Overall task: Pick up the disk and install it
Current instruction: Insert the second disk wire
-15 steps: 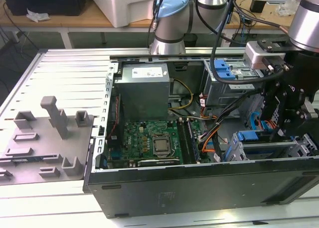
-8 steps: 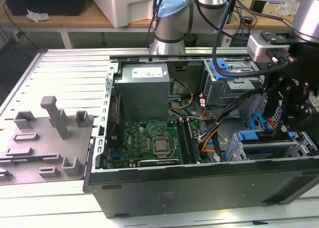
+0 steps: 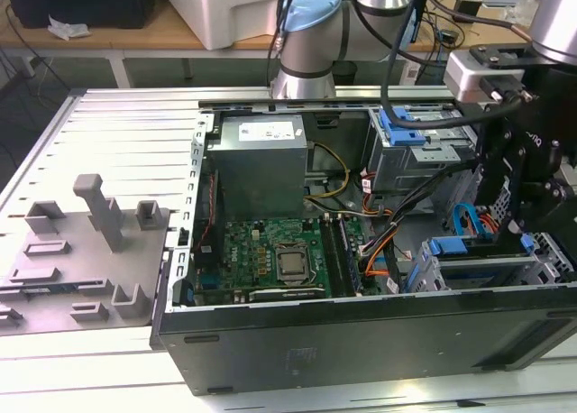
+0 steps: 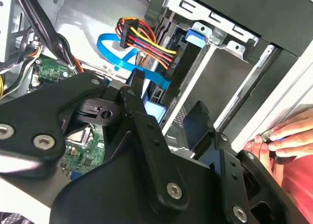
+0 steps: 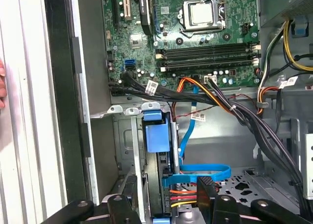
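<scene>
Disk [image 5: 157, 185] stands on edge in drive cage [image 3: 478, 267] at computer case [image 3: 361, 341] front corner, blue carrier tab [image 5: 156, 136] exposed for access. Gripper [image 5: 168, 204] hovers just above disk, fingers [image 5: 208, 192] straddling it; jaws apart, not clamped.

You have one open computer case [image 3: 361, 341] on the table [image 3: 117, 124], holding one motherboard [image 3: 261, 260] with one processor [image 3: 291, 264]. You can count one grey power supply [image 3: 261, 160], one flat blue cable [image 5: 195, 172], and one person's two hands.
</scene>
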You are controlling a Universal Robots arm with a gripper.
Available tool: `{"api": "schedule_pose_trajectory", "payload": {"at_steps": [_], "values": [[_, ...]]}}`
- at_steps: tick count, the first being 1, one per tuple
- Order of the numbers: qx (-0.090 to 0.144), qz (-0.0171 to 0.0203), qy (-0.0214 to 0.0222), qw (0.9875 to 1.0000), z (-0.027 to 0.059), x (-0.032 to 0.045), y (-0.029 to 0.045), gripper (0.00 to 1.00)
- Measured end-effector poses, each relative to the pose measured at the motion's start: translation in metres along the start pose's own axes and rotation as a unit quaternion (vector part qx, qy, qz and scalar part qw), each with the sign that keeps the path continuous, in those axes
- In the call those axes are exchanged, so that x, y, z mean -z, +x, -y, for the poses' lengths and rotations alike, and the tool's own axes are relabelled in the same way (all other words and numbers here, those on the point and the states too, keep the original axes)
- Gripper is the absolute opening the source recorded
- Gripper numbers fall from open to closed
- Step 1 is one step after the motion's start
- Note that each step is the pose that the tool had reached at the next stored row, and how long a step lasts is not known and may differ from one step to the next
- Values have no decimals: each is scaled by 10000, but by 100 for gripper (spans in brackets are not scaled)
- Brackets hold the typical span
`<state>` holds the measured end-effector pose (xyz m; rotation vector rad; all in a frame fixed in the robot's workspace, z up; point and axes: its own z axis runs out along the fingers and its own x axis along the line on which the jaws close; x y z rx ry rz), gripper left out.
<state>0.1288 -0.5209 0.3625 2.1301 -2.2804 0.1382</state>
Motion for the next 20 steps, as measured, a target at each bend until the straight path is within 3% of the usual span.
{"api": "schedule_pose_trajectory", "payload": {"at_steps": [3, 5, 6, 7, 11, 20], "values": [[-1, 0, 14, 10000, -30, 17, 3, 58], [-3, 2, 39, 10000, -76, 23, 6, 45], [-4, 3, 47, 10000, -92, 26, 7, 45], [-6, 3, 58, 10000, -115, 30, 6, 33], [-12, 5, 93, 10000, -168, 42, -11, 11], [-16, 7, 115, 9999, -191, 43, -10, 11]]}}
